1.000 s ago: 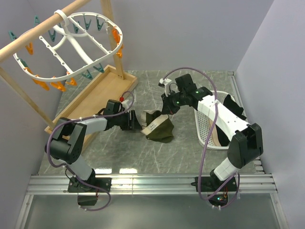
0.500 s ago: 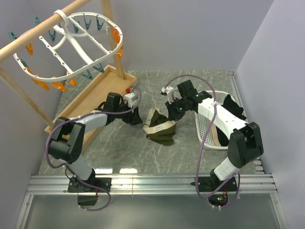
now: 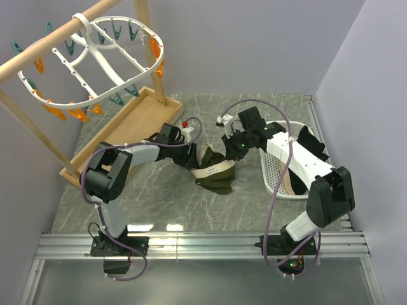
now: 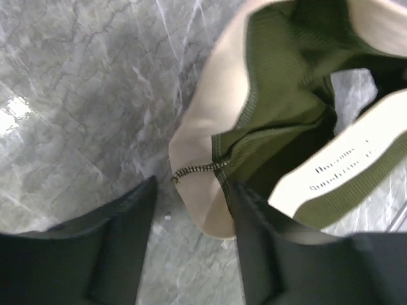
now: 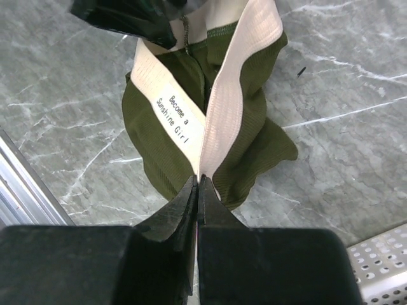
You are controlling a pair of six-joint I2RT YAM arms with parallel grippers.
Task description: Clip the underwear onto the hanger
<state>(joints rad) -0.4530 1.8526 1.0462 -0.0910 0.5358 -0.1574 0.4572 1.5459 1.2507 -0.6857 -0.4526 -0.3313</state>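
The olive-green underwear (image 3: pixel 216 175) with its beige waistband lies bunched on the marble table, one end lifted. My right gripper (image 5: pixel 198 181) is shut on the beige waistband (image 5: pixel 232 95), pinching it at the fingertips. My left gripper (image 4: pixel 191 213) is open at the garment's left edge. The rounded beige edge of the underwear (image 4: pixel 203 165) lies between its two dark fingers (image 4: pixel 261 248), with table showing in the gap. In the top view the left gripper (image 3: pixel 193 156) and the right gripper (image 3: pixel 230 147) flank the garment. The white hanger (image 3: pixel 95 57) with teal and orange pins hangs from the wooden pole at the far left.
A wooden tray stand (image 3: pixel 127 124) sits under the hanger at the left. A white perforated basket (image 3: pixel 275 171) at the right holds a black garment (image 3: pixel 311 143) and a tan cloth (image 3: pixel 291 181). Grey walls close in both sides.
My left arm has reached rightward until its open fingers straddle the underwear's beige edge. The right gripper drew the pinched waistband slightly down and right, and is still moving.
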